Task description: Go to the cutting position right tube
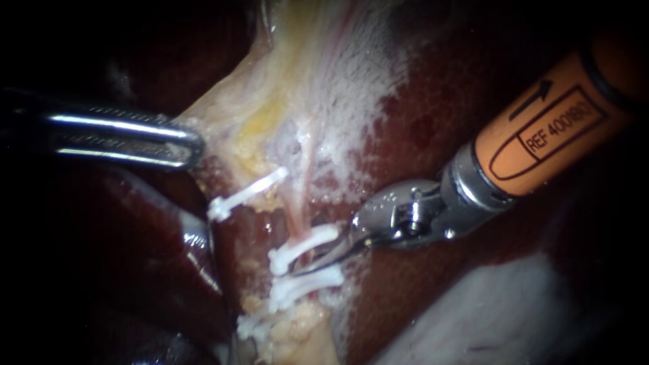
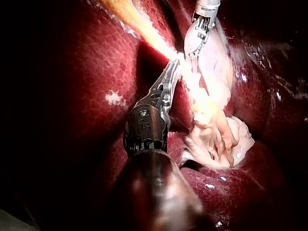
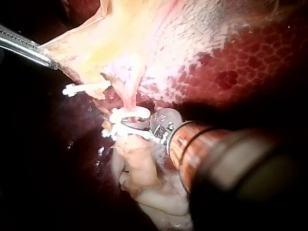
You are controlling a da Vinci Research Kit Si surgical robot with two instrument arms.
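Reaching in from the upper right, the right instrument (image 1: pixel 316 262) holds its curved blades slightly apart at the right tube (image 1: pixel 295 217), between the upper clip (image 1: pixel 303 247) and the lower clip (image 1: pixel 304 285), beside the dark liver (image 1: pixel 419 122). The left instrument (image 1: pixel 193 145) is clamped on the edge of the pale tissue sheet (image 1: pixel 297 88), apart from the tube.

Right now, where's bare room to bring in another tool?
Free: bare liver between the pale tissue and my right instrument's shaft; darker liver under my left instrument. Crowded: the right tube, where clips sit either side of the right instrument's open jaws.
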